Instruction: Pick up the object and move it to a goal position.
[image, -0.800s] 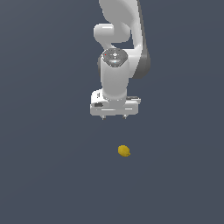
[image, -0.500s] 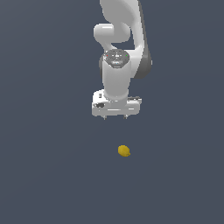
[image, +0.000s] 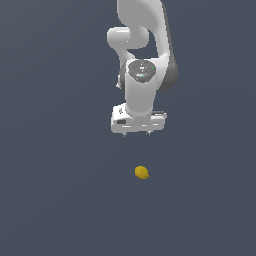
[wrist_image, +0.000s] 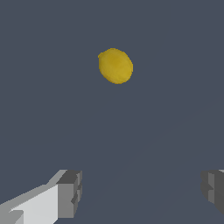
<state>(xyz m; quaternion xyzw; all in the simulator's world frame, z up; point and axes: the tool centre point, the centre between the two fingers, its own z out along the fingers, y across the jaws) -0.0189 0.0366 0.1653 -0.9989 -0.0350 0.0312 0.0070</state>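
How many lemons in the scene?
1. The lemon lies on the grey floor, below the open gripper in the exterior view, untouched. Nothing suggests another is hidden.

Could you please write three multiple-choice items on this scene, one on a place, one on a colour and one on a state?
1. Where is the lemon relative to the gripper in the exterior view?
A. Clamped between the fingers
B. On the floor, lower in the picture than the gripper, apart from it
C. Resting on top of the arm

2. What colour is the lemon?
A. Yellow
B. Red
C. Green

3. How do the gripper's jaws stand?
A. Shut on the lemon
B. Shut on nothing
C. Open and empty

Answers:
1. B, since bare grey floor shows between the gripper and the lemon.
2. A, as both views show it yellow.
3. C, because the wrist view shows the two fingers wide apart with only floor between them.
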